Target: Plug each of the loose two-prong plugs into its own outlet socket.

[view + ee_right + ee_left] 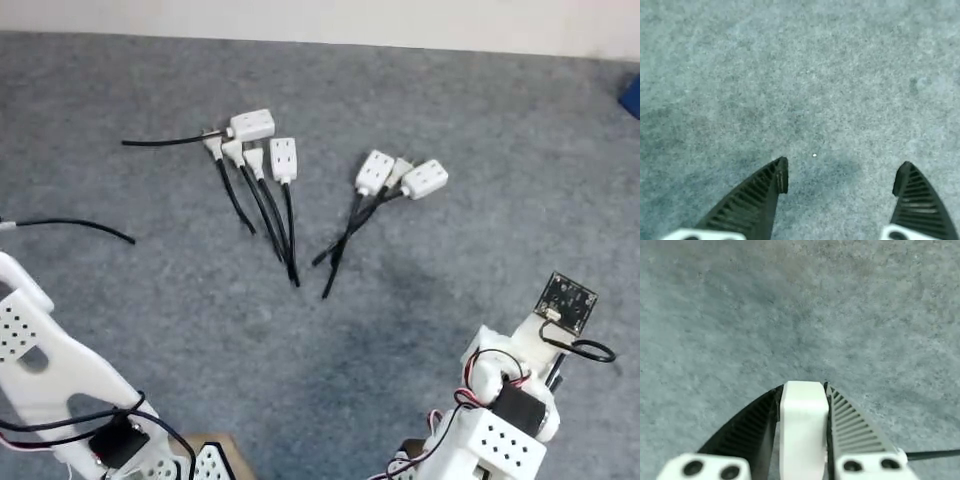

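Bimanual plugging task, viewed with one part in hand. The left gripper (802,387) is closed on a white moulded body (802,435), pinched flat between both fingers, a hold that should keep it from twisting. Whether it is a plug or a socket cannot be told. Its own black cable (932,455) runs out from it. The right gripper (842,170) stands wide apart and empty above bare carpet (805,75), presumably free to take the mating part. The other pieces lie well apart from both arms in two clusters: outlet sockets (283,158) with two-prong plugs (233,152) on one side, two more sockets (424,178) and a plug (400,170) on the other, with the cords (265,205) fanned toward the arms.
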